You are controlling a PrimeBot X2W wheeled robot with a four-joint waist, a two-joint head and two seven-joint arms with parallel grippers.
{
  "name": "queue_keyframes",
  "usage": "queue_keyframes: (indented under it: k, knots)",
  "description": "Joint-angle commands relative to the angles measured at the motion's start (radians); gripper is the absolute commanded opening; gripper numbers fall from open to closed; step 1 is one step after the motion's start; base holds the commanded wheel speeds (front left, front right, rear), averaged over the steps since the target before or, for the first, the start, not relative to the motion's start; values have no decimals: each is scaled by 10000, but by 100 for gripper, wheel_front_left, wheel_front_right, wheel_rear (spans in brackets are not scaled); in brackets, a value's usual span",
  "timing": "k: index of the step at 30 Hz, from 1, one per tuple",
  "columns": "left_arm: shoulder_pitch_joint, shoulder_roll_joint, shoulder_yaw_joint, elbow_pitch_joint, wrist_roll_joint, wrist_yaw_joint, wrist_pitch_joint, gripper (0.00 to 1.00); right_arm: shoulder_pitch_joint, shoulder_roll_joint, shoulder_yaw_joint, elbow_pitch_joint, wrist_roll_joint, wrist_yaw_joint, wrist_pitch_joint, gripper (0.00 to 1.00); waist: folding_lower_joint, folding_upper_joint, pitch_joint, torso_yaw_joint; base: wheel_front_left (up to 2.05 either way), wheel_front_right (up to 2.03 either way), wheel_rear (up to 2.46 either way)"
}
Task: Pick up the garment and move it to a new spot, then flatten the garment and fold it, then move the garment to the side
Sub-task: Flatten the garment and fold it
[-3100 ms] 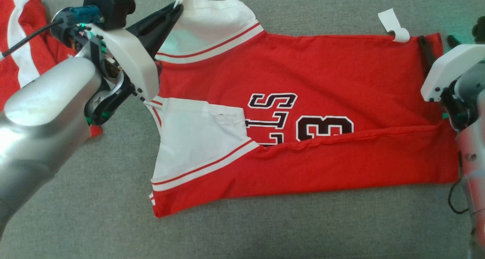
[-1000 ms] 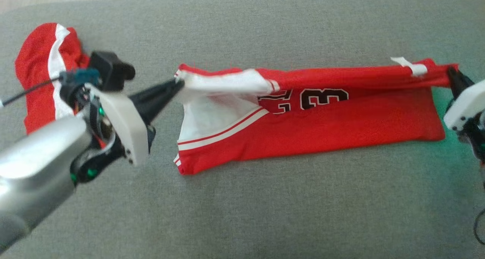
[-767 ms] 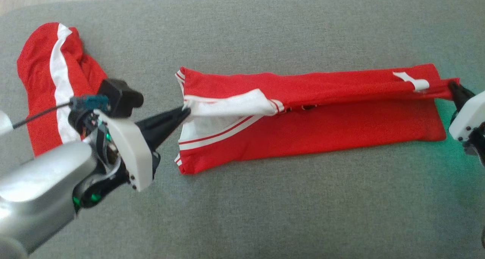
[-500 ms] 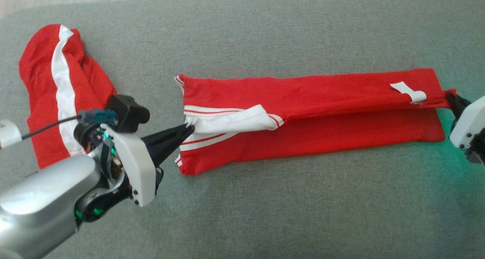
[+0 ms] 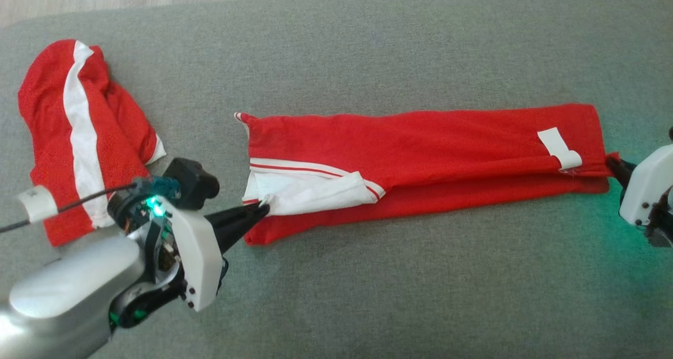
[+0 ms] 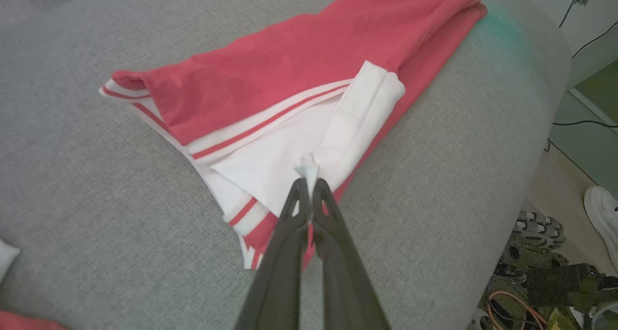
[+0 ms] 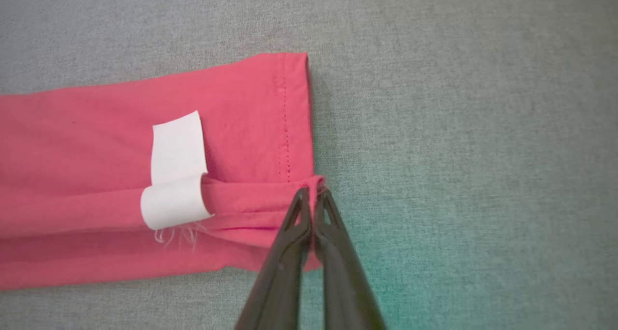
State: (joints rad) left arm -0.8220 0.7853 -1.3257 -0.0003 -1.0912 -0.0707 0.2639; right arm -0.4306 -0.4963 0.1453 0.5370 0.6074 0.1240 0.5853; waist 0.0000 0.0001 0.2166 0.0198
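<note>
The garment [image 5: 420, 154] is a red jersey with white, red-striped sleeve trim, lying as a long folded strip across the grey cushion. At its left end my left gripper [image 5: 264, 207] is shut on the white sleeve edge [image 6: 309, 165]. My right gripper [image 5: 611, 162] is shut on the red hem corner [image 7: 311, 185] at the right end. A white label [image 7: 176, 168] curls over the folded edge near that corner. The top layer is drawn down over the lower layer, of which a narrow red band [image 5: 473, 196] shows along the near side.
A second red garment with a white stripe [image 5: 84, 133] lies crumpled at the far left of the cushion. The cushion's near edge [image 6: 531, 141] drops to a floor with cables and a white shoe [image 6: 601, 214]. Bare grey cushion [image 5: 394, 306] stretches in front of the jersey.
Both grippers have pulled the jersey's far edge toward me, folding the upper layer over the lower one and covering the black lettering. The camera view has also shifted.
</note>
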Motion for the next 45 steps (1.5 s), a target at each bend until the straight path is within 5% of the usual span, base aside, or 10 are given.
queue_keyframes:
  k: [1, 3, 4, 5, 6, 12, 19, 26, 38, 45]
  knots:
    - [-176, 313, 476, -77, 96, 31, 3, 0, 15, -309, 29, -367, 63, 67, 46, 0, 0, -1, 17, -4, 0, 0, 0]
    - [-108, 218, 474, 0, 161, 23, 13, 0, 45, -268, -23, -380, 3, 67, 59, 0, 0, -1, 48, -3, 0, 0, 0]
    - [-83, 164, 475, 59, 190, 43, -14, 0, 48, -239, -88, -355, -41, 67, 27, 9, 0, -1, 56, 1, 0, 0, 0]
    - [-67, 101, 499, 138, 233, 119, -112, 49, 52, -208, -135, -334, -95, 67, -17, 81, 0, -1, 57, 5, 0, 0, 0]
    - [-49, 37, 521, 223, 279, 189, -216, 100, 56, -168, -180, -314, -141, 67, -64, 100, 0, -1, 52, 2, 0, 0, 0]
    - [285, -438, 1271, 759, 77, 898, -1719, 100, -17, 230, -858, -698, -326, 67, -1393, 100, 0, -1, -139, -75, 0, 0, 0]
    - [997, -888, 2968, 1313, -254, 2099, -4788, 100, 175, 1248, -1247, -2270, -627, 67, -3812, 100, 0, -1, -554, -219, 0, 0, 0]
    - [2523, -2044, 5921, 1079, 1182, 3055, -5251, 100, 948, 2529, -1382, -3623, -1848, 67, -5914, 100, 0, -1, -872, -160, 0, 0, 0]
    - [6233, -5278, 10016, 1376, 4909, 1320, -5256, 100, 2710, 4312, -1288, -3035, -2946, 67, -7825, 100, 0, -1, -1377, -2, 0, 0, 0]
    - [6957, -6150, 10988, 1797, 6208, 442, -5256, 100, 3006, 4434, -1320, -2418, -3141, 67, -8003, 100, 0, -1, -1483, 53, 0, 0, 0]
